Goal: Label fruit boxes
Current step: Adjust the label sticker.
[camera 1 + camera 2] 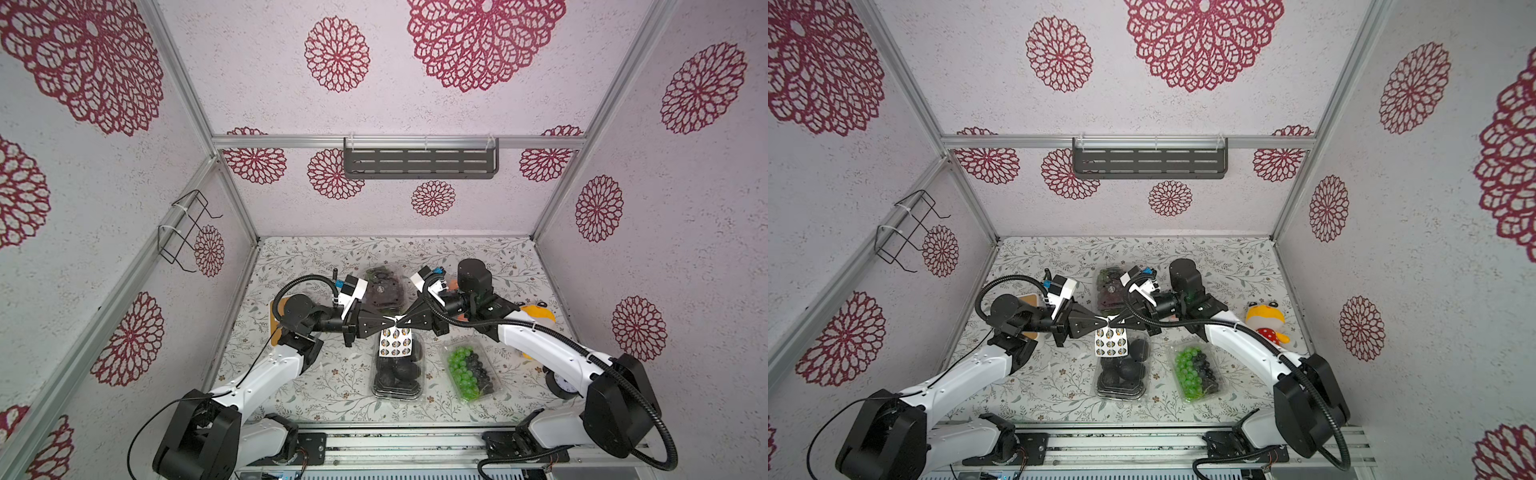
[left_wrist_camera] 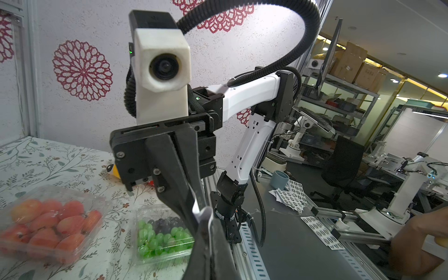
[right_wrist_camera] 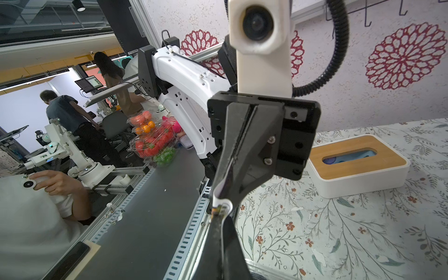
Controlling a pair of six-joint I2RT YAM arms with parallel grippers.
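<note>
While clenched on one sticker sheet (image 1: pixel 395 344): left pincer (image 1: pixel 390 322), right pincer (image 1: pixel 404 321); four clear fruit boxes (image 1: pixel 397 386), one perhaps strawberries (image 2: pixel 48 225).

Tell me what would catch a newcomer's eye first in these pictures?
Over mid-table the left tool and right tool meet tip to tip, both pinching the top edge of a white sticker sheet. It hangs above a clear box of black round fruits, with a box of green-and-black grapes beside it on the robot's right.
</note>
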